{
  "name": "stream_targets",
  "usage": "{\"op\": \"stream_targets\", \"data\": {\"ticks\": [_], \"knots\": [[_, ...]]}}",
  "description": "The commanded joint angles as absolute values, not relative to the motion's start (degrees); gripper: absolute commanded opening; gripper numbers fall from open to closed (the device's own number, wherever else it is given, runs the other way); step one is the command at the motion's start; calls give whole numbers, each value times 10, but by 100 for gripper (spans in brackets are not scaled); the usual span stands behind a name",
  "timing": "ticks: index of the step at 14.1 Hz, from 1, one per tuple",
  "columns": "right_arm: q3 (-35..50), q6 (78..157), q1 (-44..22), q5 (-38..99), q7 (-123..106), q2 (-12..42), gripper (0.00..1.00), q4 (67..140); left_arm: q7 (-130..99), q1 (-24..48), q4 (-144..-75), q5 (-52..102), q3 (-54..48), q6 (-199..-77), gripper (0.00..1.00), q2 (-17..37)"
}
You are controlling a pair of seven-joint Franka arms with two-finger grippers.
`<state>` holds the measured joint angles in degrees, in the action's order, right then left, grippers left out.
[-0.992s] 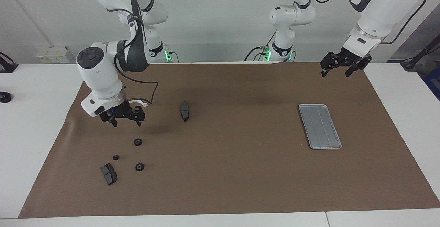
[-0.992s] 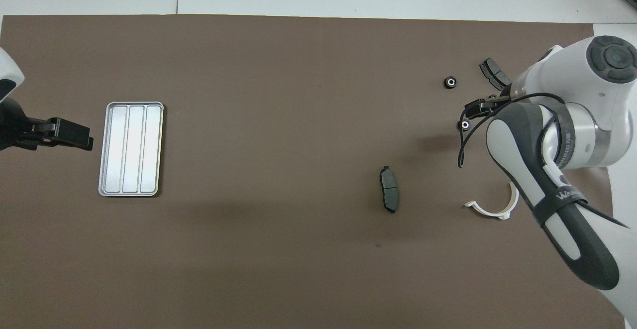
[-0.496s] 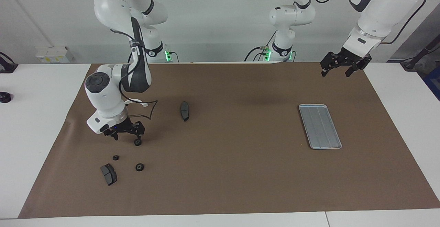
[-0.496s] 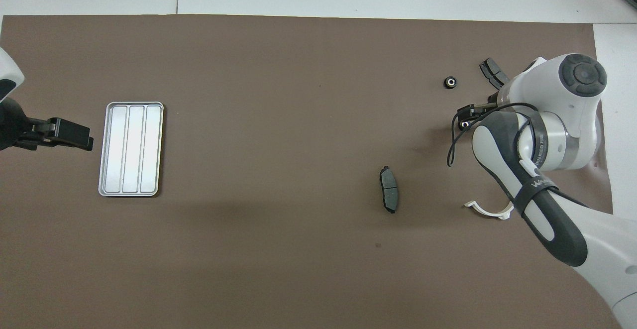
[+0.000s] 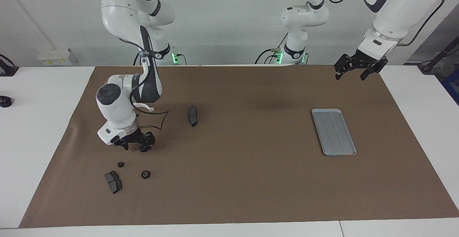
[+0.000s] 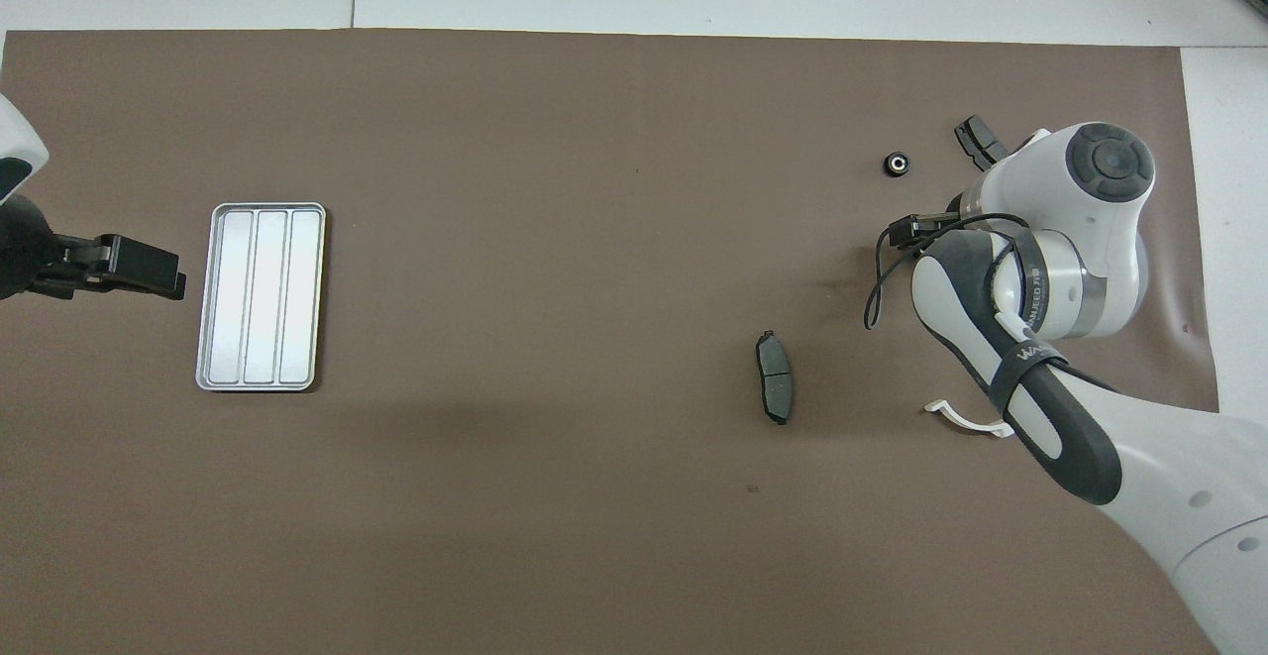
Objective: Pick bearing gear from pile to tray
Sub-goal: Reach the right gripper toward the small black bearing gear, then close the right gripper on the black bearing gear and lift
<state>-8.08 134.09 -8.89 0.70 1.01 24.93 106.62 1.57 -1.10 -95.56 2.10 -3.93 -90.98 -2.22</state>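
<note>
Down at the mat (image 5: pixel 229 179), right gripper (image 5: pixel 135 146) sits with jaws apart beside a gear (image 5: pixel 143 148), not yet around it; grip not closed. Two more gears (image 5: pixel 121 164) (image 5: pixel 145 174) and a pad (image 5: pixel 113 181) lie just past the jaws. Left gripper (image 5: pixel 350 75) waits, jaws apart, up over the mat edge; tray (image 5: pixel 333 132) lies on the tabletop below it, bare.

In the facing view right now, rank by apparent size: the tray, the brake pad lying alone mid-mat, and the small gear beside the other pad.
1. tray, by far the largest.
2. lone brake pad, much smaller, seen partly edge-on.
3. small gear, the smallest.
</note>
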Motion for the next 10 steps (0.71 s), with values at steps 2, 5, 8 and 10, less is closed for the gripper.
{"op": "stream_targets", "data": {"ticks": [2, 5, 8, 10], "knots": [[-80, 1347, -93, 16, 19, 249, 86, 1071, 13, -19, -970, 29, -42, -907, 100, -37], [-80, 1342, -95, 16, 21, 249, 72, 1071, 13, -19, -970, 29, -43, -907, 100, -38], [-80, 1333, -96, 16, 22, 245, 59, 1071, 13, -19, -970, 29, -43, -907, 100, -38], [-80, 1321, -96, 16, 22, 241, 51, 1070, 13, -19, -969, 29, -43, -907, 100, -37]]}}
